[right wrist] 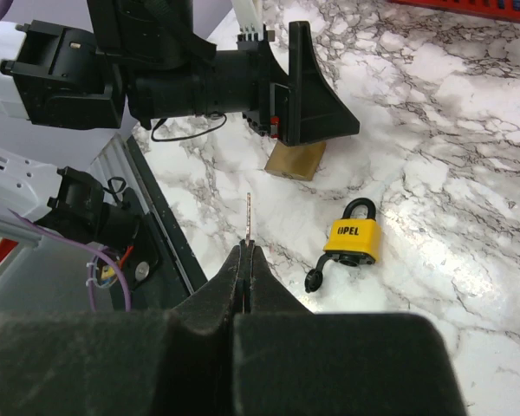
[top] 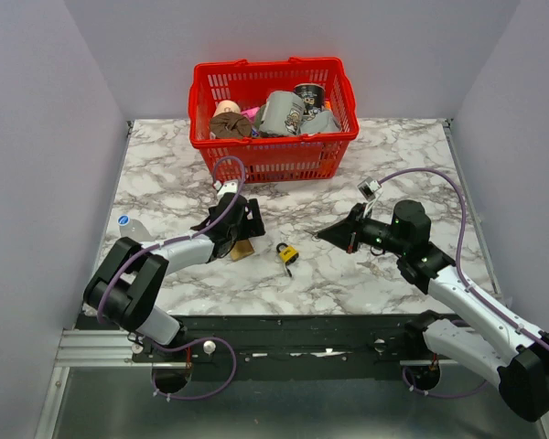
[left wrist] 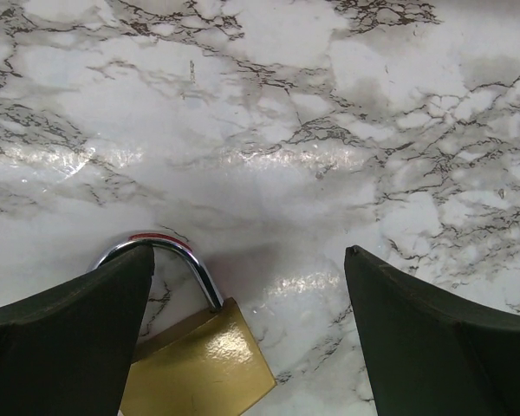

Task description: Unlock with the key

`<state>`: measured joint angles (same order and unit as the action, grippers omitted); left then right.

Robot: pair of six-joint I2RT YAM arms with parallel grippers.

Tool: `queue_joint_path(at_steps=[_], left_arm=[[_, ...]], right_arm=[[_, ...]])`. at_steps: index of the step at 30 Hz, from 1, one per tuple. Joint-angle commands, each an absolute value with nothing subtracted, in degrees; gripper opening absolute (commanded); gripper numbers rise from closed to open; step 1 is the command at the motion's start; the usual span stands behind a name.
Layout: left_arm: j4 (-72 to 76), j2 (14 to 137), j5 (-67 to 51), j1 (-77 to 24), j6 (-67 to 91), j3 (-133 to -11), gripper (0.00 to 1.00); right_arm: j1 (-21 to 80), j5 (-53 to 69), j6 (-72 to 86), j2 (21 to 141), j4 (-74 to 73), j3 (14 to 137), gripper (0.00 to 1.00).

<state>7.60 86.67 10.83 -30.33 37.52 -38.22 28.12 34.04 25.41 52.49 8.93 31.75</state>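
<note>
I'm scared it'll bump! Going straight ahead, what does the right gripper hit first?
Its thin grey metal key would probably poke the left arm's black gripper by the plain brass padlock; depth is unclear.

The worktop has a white marble pattern run through with grey and black veins. The basket is bright red, its walls a slotted lattice. The small padlock has a yellow body with black lettering, a black shackle and a black base. The larger padlock is golden brass with a shiny silver shackle. The key is pale grey metal. The left claw and right claw are matte black. The left arm and right arm are pale grey-white with black joints, and a purple cable trails along each. The walls are a plain pale lilac-grey.
</note>
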Motion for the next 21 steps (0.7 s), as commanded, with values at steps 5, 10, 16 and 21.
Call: queue_joint_path(at_steps=[5, 10, 16, 21], left_arm=[[5.8, 80.3, 10.0, -30.8, 32.9, -39.9, 0.99], [-1.1, 75.6, 11.4, -32.2, 36.0, -39.6, 0.99], [-16.3, 73.5, 21.5, -33.0, 46.9, -39.5, 0.99], [-26.1, 75.2, 26.9, -35.7, 53.3, -41.4, 0.99]], right_arm=[[28.0, 32.9, 24.0, 52.9, 8.4, 30.9, 0.01], [28.0, 32.5, 23.3, 52.8, 7.8, 31.1, 0.01], [28.0, 32.5, 22.4, 53.1, 7.8, 31.2, 0.01], [28.0, 32.7, 21.5, 52.7, 8.3, 30.9, 0.01]])
